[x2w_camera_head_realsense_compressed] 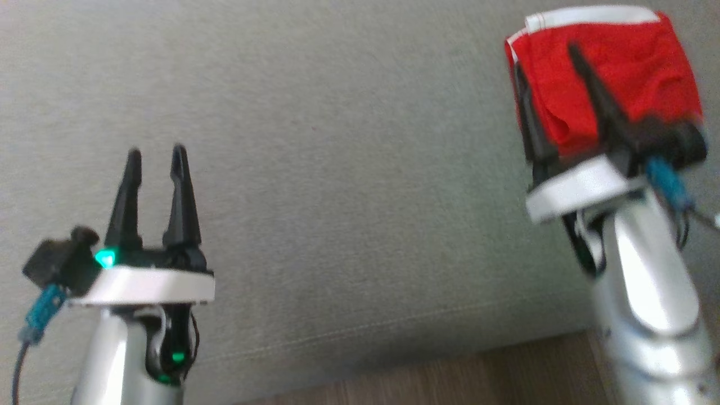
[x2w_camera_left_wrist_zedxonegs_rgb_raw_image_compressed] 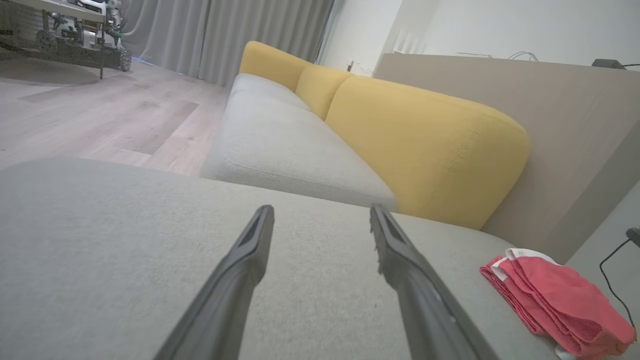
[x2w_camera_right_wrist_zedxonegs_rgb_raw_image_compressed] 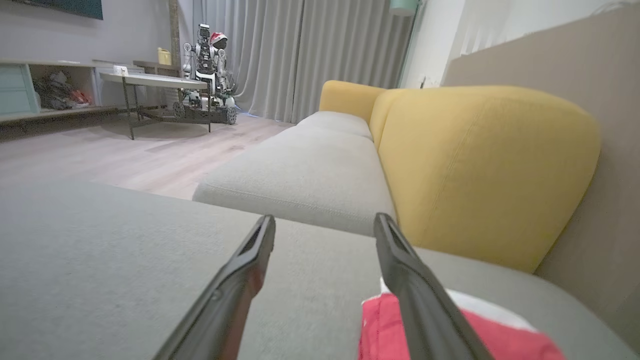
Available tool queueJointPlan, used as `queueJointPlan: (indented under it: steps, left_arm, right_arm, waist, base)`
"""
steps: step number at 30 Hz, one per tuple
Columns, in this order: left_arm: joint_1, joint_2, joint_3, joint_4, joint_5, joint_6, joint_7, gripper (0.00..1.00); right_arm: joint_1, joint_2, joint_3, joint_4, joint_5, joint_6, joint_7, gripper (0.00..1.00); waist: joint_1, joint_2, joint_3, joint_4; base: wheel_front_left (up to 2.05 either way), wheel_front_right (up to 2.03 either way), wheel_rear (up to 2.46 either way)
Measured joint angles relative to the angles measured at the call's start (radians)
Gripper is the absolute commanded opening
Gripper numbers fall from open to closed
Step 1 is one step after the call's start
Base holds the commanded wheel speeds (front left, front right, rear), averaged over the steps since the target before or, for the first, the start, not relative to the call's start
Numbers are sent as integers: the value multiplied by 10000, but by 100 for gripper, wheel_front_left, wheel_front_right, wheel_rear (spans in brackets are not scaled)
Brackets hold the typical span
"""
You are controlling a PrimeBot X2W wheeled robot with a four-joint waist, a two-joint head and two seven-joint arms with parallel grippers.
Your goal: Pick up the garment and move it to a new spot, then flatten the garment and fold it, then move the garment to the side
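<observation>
Left gripper [x2w_camera_head_realsense_compressed: 156, 151] low and upright, fingers apart — right gripper [x2w_camera_head_realsense_compressed: 544, 59] forward over folded red garment [x2w_camera_head_realsense_compressed: 635, 62], fingers likewise apart

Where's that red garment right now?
The garment lies folded on the grey cushion, upper right in the head view, partly under the open right gripper.

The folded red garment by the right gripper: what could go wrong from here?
1. The right gripper is open, with one of its fingers over the folded red garment. As it draws back, it might snag a layer and undo the fold.
2. The garment seems to lie close to the edge of the grey cushion, so a nudge could push it off.
</observation>
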Motion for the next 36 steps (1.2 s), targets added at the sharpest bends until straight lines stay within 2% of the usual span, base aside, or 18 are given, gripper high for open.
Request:
queueJointPlan:
  steps: [5, 12, 15, 25, 36]
  left_arm:
    - [807, -19, -58, 6, 44, 255, 2, 100]
    - [1130, -25, -347, 23, 35, 474, 2, 100]
    - [1386, -21, -420, 58, 502, 631, 2, 100]
    - [1896, -17, -717, -4, 568, 1133, 46, 100]
    - [1891, -17, -688, -192, 535, 1034, 46, 100]
  right_arm:
    - [1762, 36, -59, -213, 732, 0, -84, 100]
    - [2812, 44, -535, -704, 303, 0, -96, 100]
    - [3368, 46, -686, -1005, 25, 0, -96, 100]
    - [4184, 86, -617, -1536, 94, 0, -96, 100]
    - [4182, 92, -608, -1620, 153, 0, -96, 100]
  waist:
    - [0, 0, -634, 605]
    - [0, 0, -1237, 1255]
    - [0, 0, -1480, 1403]
    - [0, 0, -1850, 1497]
    - [0, 0, -1802, 1493]
  base:
    - [0, 0, 0]
    - [0, 0, 0]
    - [0, 0, 0]
    - [0, 0, 0]
    - [0, 0, 0]
